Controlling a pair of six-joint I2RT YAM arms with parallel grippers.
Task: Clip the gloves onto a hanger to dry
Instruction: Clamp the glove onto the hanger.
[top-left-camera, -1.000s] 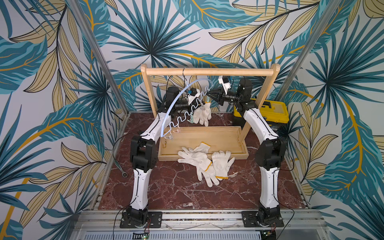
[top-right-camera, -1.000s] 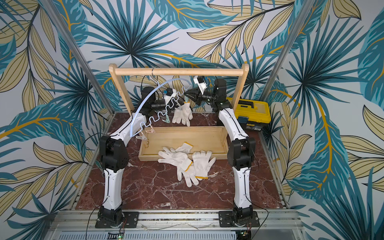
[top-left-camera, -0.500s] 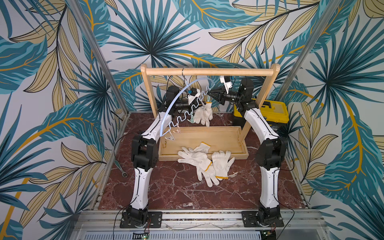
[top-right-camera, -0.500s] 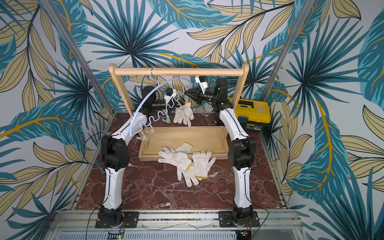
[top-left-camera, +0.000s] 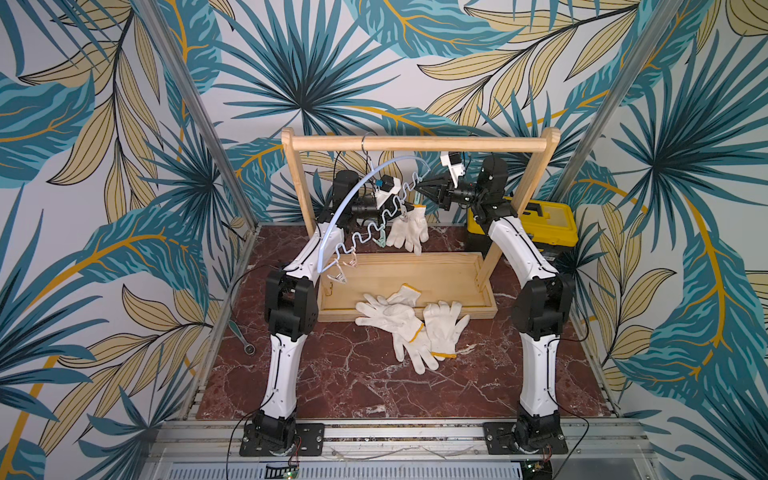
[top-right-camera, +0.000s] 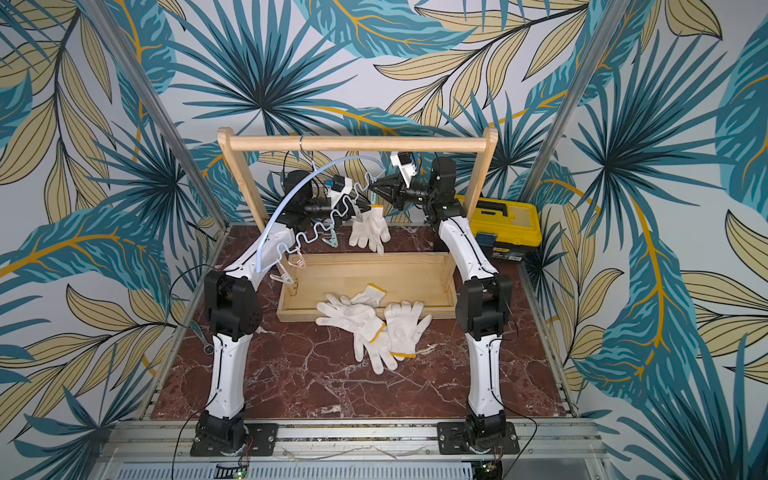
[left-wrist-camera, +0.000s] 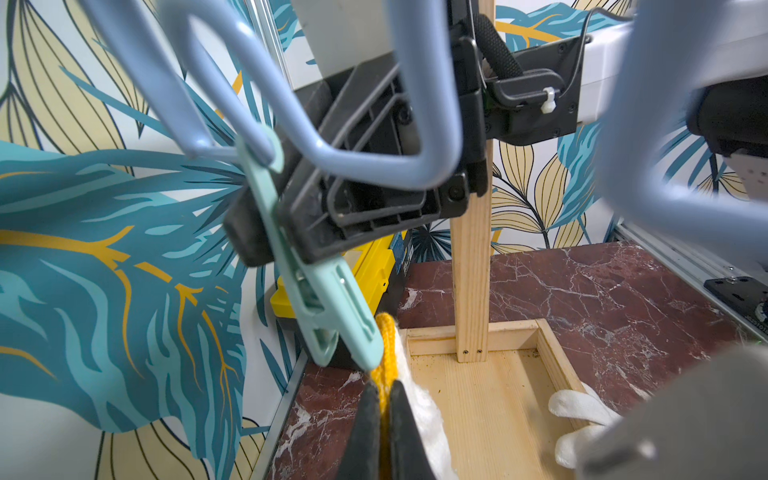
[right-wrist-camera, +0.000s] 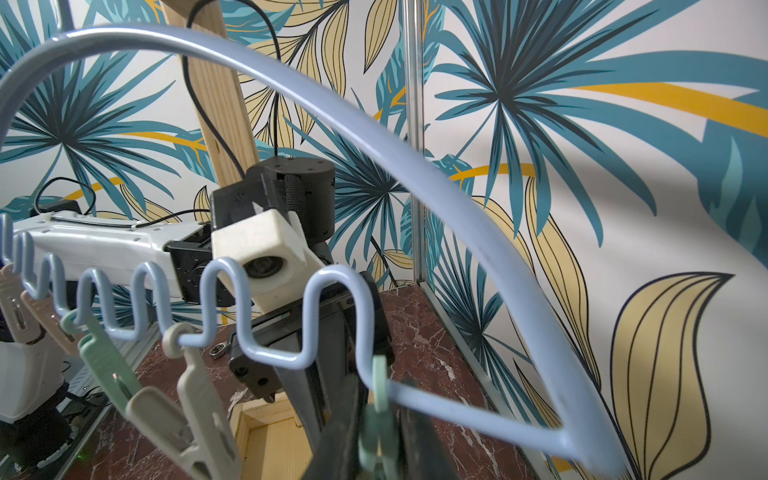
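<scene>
One white glove (top-left-camera: 409, 229) (top-right-camera: 370, 228) hangs fingers down under the pale-blue hanger (top-left-camera: 345, 199) (top-right-camera: 286, 199), which hooks on the rack's rail. My left gripper (left-wrist-camera: 384, 395) (top-left-camera: 405, 208) is shut on its yellow cuff (left-wrist-camera: 385, 345). My right gripper (right-wrist-camera: 376, 428) (top-left-camera: 417, 189) is shut on a mint-green clip (left-wrist-camera: 332, 307) (right-wrist-camera: 376, 415) at the hanger's end. The clip's tips stand spread and touch the cuff. Three more gloves (top-left-camera: 399, 316) (top-right-camera: 405, 328) lie in a pile at the tray's front edge.
A wooden rack frame (top-left-camera: 415, 144) stands on a shallow wooden tray (top-left-camera: 436, 270). Other clips (right-wrist-camera: 195, 399) dangle along the hanger's wavy lower bar. A yellow toolbox (top-left-camera: 544, 224) sits at the back right. A wrench (top-left-camera: 243, 338) lies at the left edge.
</scene>
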